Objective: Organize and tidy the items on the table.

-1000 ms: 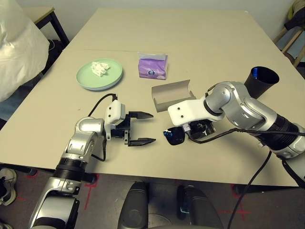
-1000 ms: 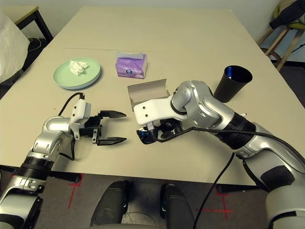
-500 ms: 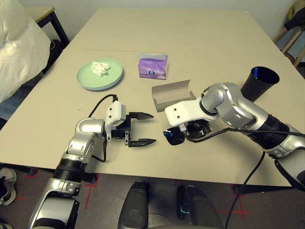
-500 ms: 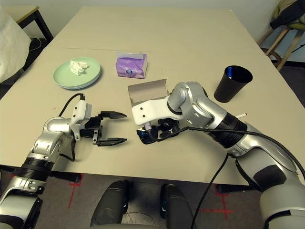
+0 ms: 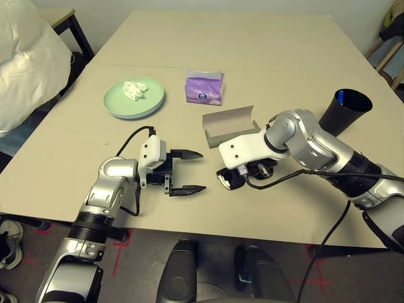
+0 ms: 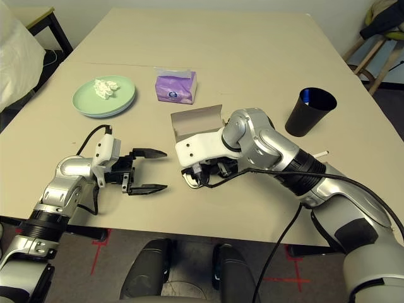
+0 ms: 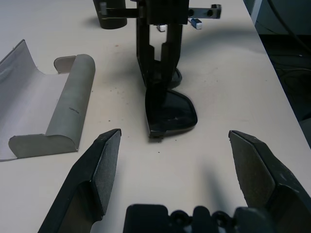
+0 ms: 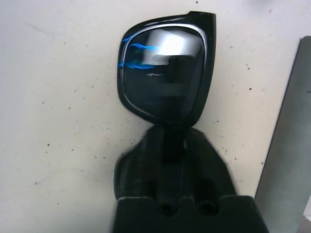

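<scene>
The step in hand is picking up the black plastic sunglasses (image 7: 167, 110). The right end effector (image 7: 156, 80) points steeply down with its two black fingers pinched together on the frame at the bridge, one dark lens (image 8: 163, 70) jutting beyond the fingertips, the glasses at or just above the smooth beige worktop (image 5: 265, 57). The grey oblong glasses case (image 5: 228, 125) lies open just behind that end effector. The left end effector (image 5: 187, 170) hovers level with its fingers spread as wide as they go, holding nothing, aimed at the sunglasses just beyond its tips. Next, probably, lift the glasses and set them into the case, keeping the grip firm so they don't swing.
</scene>
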Available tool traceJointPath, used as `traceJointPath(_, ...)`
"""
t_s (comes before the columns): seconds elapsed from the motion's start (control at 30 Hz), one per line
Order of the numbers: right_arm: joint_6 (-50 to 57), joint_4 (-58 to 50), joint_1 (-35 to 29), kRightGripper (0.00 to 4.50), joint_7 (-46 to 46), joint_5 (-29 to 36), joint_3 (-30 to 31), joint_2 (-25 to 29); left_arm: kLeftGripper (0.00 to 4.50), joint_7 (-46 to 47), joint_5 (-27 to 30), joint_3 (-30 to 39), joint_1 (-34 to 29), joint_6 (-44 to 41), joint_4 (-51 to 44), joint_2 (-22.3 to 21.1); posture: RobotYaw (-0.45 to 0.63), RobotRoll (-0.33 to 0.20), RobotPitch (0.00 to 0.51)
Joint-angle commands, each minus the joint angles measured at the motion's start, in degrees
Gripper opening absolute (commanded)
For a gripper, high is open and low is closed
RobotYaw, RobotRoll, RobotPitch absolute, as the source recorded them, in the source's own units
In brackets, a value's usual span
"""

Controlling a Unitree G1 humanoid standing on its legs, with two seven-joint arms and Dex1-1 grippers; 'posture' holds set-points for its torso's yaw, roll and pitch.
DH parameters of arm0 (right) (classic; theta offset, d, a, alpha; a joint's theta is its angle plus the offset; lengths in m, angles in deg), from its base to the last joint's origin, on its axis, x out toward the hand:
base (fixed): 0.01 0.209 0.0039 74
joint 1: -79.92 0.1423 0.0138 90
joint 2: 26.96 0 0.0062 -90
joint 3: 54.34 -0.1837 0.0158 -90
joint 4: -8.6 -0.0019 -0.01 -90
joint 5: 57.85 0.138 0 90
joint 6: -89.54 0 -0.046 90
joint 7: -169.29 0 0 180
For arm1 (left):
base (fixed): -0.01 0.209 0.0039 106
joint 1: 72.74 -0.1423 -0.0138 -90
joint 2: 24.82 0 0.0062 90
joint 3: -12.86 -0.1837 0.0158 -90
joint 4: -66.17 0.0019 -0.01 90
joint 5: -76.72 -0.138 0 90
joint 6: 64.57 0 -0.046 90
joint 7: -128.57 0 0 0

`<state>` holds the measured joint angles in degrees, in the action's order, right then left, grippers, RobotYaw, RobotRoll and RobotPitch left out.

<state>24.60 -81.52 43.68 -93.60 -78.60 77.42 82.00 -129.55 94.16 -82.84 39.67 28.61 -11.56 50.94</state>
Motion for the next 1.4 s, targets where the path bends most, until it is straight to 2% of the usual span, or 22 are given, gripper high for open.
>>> traceJointPath(0.03,-0.3,0.2,-0.6,0.41,0.2,-0.5,-0.6,-0.2,4.5,-0.2,-0.2,-0.9,-0.8,0.6,-1.2,-0.6,0.28,0.0,0.135)
traceJointPath(0.3,0.1,-0.7,0.5,0.41,-0.9,0.5,-2.2,0.4,4.5,-0.3,-0.3,-1.0,-0.4,0.6,-0.6,-0.5,0.27,0.0,0.129)
traceJointPath(0.53,0.7,-3.1,3.3,0.41,-2.8,2.7,-6.6,1.9,4.5,0.2,0.2,-0.3,0.1,0.2,-0.4,-0.4,0.26,0.0,0.123)
traceJointPath(0.7,-2.0,-2.1,5.5,0.41,-0.3,2.2,-9.1,2.1,4.5,2.1,-0.3,0.3,1.2,0.9,0.4,-0.2,0.26,0.0,0.12)
traceJointPath(1.03,-9.0,10.3,10.3,0.41,7.3,-1.2,-8.9,-2.3,4.5,5.2,2.3,2.2,3.9,-2.3,-0.1,0.6,0.26,0.0,0.113)
traceJointPath(1.4,-19.2,32.9,16.0,0.41,18.2,-8.1,-7.0,-10.5,4.5,5.4,2.6,2.7,3.2,-3.8,-1.7,-0.7,0.29,0.0,0.113)
